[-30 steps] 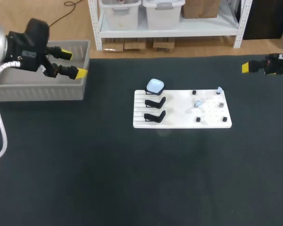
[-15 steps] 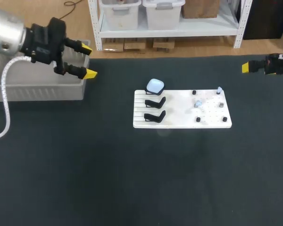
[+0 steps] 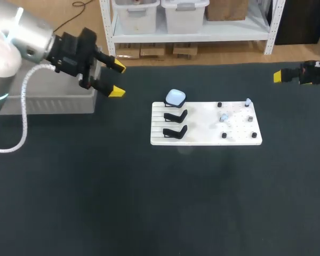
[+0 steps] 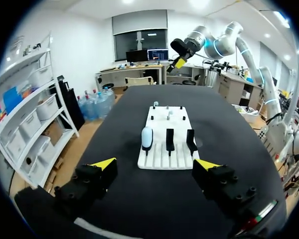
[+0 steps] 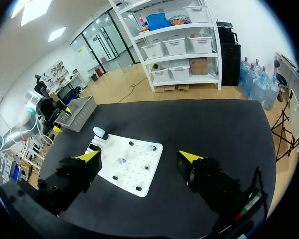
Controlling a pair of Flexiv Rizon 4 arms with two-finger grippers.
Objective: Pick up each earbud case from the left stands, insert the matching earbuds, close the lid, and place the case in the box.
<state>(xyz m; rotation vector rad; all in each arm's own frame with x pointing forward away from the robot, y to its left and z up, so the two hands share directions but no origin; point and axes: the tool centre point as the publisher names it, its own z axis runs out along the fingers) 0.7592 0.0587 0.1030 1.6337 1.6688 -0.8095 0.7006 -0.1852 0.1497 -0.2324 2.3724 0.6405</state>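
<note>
**Both grippers empty, one case left on the board**

The table (image 3: 149, 202) was covered in a dark, matte mat, and I took every position off the white board (image 3: 202, 136) lying flat near its middle.

Well to the left of the board stood the grey box (image 3: 48, 101), a plastic bin with ribbed walls. My left arm came in over that box's right end. The left gripper (image 3: 117, 79) hung in the air between the box and the board, aimed toward the board, its two yellow-tipped fingers spread wide with nothing between them.

On the board's left part ran a row of three stands. The earbud case (image 3: 175, 97), pale blue, rounded and glossy, sat on the rearmost one at the board's back-left corner. The two black stands (image 3: 174, 116) in front of it were bare. The board's right part carried short black pegs (image 3: 219, 105) and two small pale-blue earbuds (image 3: 223, 118), one near the middle of the pegs and one at the board's back-right corner.

Well to the right of the board, level with its back edge, the right gripper (image 5: 139, 156) hung at the table's edge, fingers parted and empty.
</note>
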